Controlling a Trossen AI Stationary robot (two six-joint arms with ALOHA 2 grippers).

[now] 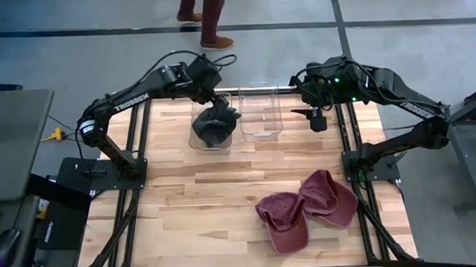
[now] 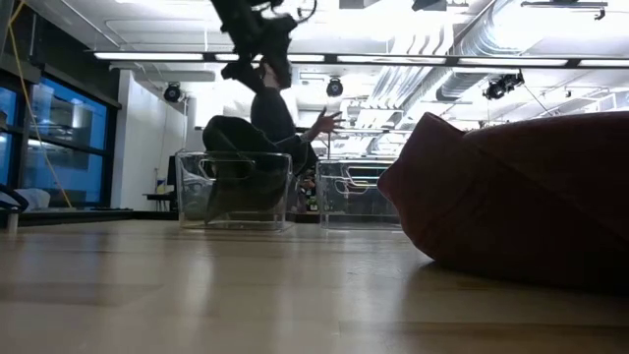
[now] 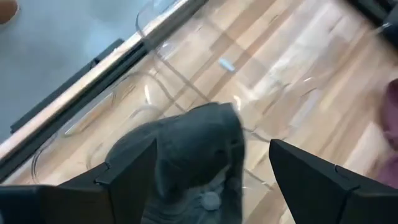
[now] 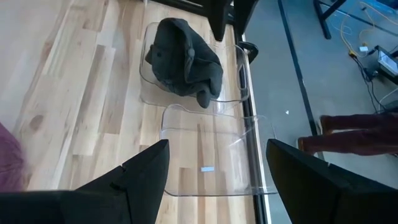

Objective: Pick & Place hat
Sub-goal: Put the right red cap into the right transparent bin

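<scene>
A dark grey hat (image 1: pixel 215 125) lies crumpled in the left clear bin (image 1: pixel 195 140), heaped above its rim in the low view (image 2: pixel 246 138). My left gripper (image 1: pixel 212 97) hovers just above it, open; in the left wrist view its fingers (image 3: pixel 211 149) stand on either side of the hat (image 3: pixel 193 140). My right gripper (image 1: pixel 316 122) is open near the table's far right, beside the right clear bin (image 1: pixel 260 116), which holds nothing in the right wrist view (image 4: pixel 205 162). Two maroon hats (image 1: pixel 284 222) (image 1: pixel 331 195) lie overlapping on the table's near right.
The two bins stand side by side at the table's far edge. One maroon hat fills the right of the low view (image 2: pixel 521 197). A person's legs (image 1: pixel 205 18) stand on the floor beyond the far edge. Bare wood lies across the table's middle and near left.
</scene>
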